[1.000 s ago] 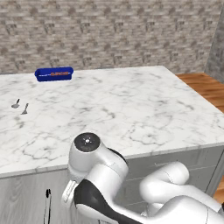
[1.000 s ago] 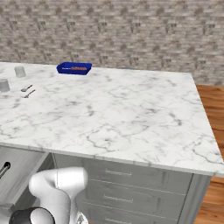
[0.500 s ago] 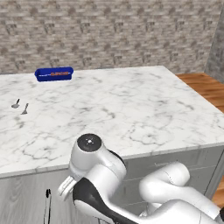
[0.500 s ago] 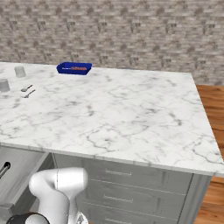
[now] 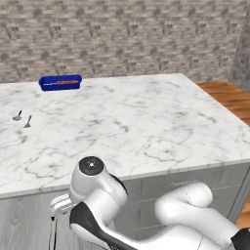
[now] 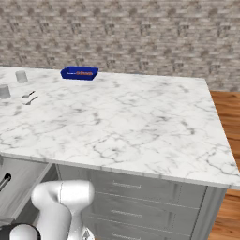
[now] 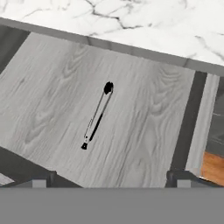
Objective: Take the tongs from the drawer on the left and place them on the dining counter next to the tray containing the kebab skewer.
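Your fingers are spread wide (nothing held) above the open drawer; drop straight over the tongs, straddling their middle crosswise.

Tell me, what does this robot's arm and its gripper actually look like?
The arm is made of glossy white, rounded segments, fat like bent tubes, with dark grey bands at the joints. One joint ends in a round dark cap with a small pale centre. No cables show. In the hand view, the gripper appears as two small dark grey, blocky fingertips with paler grey faces.
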